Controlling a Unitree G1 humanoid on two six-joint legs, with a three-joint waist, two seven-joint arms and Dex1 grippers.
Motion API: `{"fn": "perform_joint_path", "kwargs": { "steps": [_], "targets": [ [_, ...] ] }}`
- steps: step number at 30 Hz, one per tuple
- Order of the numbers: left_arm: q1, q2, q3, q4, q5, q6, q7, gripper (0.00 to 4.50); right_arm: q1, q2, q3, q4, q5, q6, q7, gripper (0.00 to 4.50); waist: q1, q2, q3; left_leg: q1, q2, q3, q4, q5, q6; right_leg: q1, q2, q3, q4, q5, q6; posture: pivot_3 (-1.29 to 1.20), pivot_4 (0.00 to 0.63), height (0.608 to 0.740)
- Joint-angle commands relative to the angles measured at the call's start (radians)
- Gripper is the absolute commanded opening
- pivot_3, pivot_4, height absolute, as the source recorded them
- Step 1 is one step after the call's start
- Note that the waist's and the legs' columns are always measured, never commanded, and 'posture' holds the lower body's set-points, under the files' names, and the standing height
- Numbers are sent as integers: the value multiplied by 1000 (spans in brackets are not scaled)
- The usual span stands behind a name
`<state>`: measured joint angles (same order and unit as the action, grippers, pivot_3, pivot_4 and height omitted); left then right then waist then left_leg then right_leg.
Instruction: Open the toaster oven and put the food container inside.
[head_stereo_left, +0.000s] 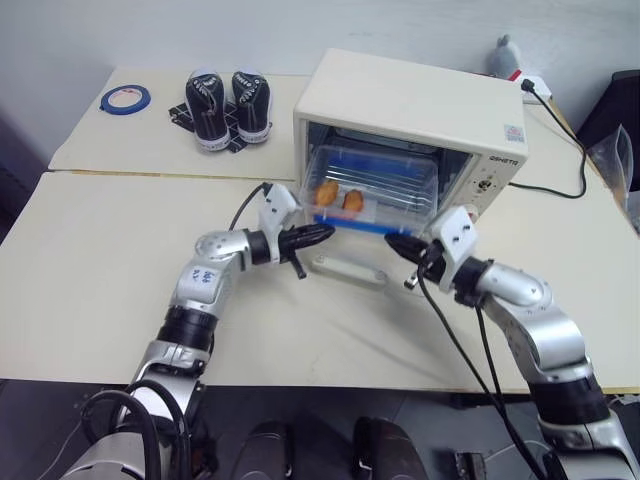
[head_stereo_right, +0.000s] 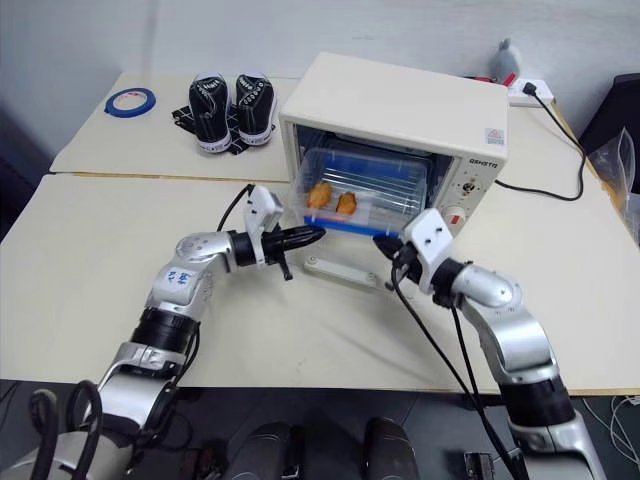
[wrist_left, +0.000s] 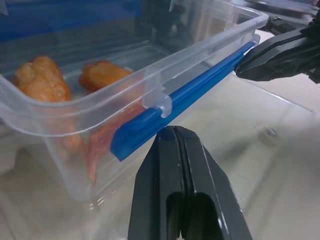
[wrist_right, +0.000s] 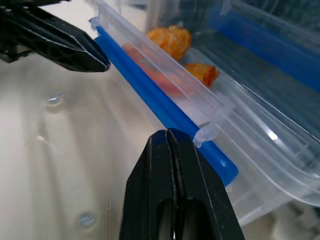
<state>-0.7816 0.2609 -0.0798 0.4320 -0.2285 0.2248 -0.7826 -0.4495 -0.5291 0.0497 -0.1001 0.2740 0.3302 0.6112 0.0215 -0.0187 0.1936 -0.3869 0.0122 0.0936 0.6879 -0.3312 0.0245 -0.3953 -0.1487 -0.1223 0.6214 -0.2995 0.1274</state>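
The cream-white toaster oven (head_stereo_left: 410, 100) stands open, its glass door (head_stereo_left: 348, 268) folded down flat on the table. The clear food container (head_stereo_left: 385, 180) sits in the oven's mouth with fried pieces (head_stereo_left: 328, 192) in its left end. Its near blue clip (wrist_left: 190, 92) faces me. My left gripper (head_stereo_left: 325, 233) is shut and empty, its tip right at the left end of that clip. My right gripper (head_stereo_left: 395, 243) is shut and empty too, its tip at the clip's right end (wrist_right: 160, 105). I cannot tell whether either tip touches the clip.
A pair of black shoes (head_stereo_left: 228, 108) and a blue tape roll (head_stereo_left: 126, 97) lie on the far left table. The oven's black power cord (head_stereo_left: 565, 150) runs off to the right, near a plastic bag (head_stereo_left: 615, 155) at the edge.
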Motion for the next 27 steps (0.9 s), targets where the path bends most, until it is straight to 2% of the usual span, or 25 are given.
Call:
{"fn": "perform_joint_path", "kwargs": {
  "steps": [1, 6, 11, 13, 17, 20, 22, 25, 27],
  "targets": [
    [-93, -67, 44, 137, 35, -116, 140, 0, -93, 43, -23, 169, -50, -145, -18, 34, -1, 0, 0, 0, 0, 0, 0, 0, 0, 0, 0, -1, 0, 0, 0, 0, 150, 740],
    [-196, -125, 93, 327, 49, -228, 240, 0, -179, 85, -51, 371, -97, -291, -53, 34, -1, 0, 0, -2, 0, 1, 0, 0, 0, 0, 0, -4, -1, 0, 0, 0, 150, 740],
    [-204, -120, 95, 354, 54, -271, 204, 0, -147, 72, -72, 314, -42, -275, 15, 34, -1, 0, 0, -3, 0, 1, 0, 0, 0, 0, -1, -7, -1, 0, 0, 0, 150, 740],
    [-173, -97, 91, 302, 45, -249, 160, 0, -98, 48, -84, 233, -1, -229, 60, 34, 0, 0, 0, -4, 0, 0, 1, 0, 0, 0, -1, -8, -1, 0, 0, 0, 150, 740],
    [6, 42, 110, -21, -82, -86, -58, 0, 107, -87, -166, -41, 172, -87, 215, 34, -4, 0, 0, -3, 2, -1, -2, 0, 0, 0, -1, -9, -2, 0, 0, 0, 150, 740],
    [144, 188, 182, -208, -181, -23, -177, 603, 252, -188, -260, -73, 202, -57, 274, 0, -12, 1, 0, -3, 1, -1, -2, 0, 0, 0, -1, -9, -3, 0, 0, 0, 150, 740],
    [226, 277, 223, -280, -217, -20, -251, 1195, 330, -225, -289, -36, 184, -76, 307, 0, -13, 1, 0, 0, 3, -1, -1, 0, 0, 2, -1, -9, -2, 0, 0, 0, 150, 740],
    [344, 393, 256, -340, -252, -5, -357, 2153, 397, -236, -261, 50, 137, -141, 358, 0, -20, 1, 0, 3, 4, -1, -2, 0, -1, 4, -1, -7, -1, 0, 0, 0, 150, 740],
    [389, 437, 278, -360, -276, 17, -387, 2804, 391, -215, -242, 92, 132, -160, 373, 0, -22, 2, 0, 4, 5, -2, -2, 0, -1, 3, -1, -5, -1, 0, 0, 0, 150, 740]
  ]
}}
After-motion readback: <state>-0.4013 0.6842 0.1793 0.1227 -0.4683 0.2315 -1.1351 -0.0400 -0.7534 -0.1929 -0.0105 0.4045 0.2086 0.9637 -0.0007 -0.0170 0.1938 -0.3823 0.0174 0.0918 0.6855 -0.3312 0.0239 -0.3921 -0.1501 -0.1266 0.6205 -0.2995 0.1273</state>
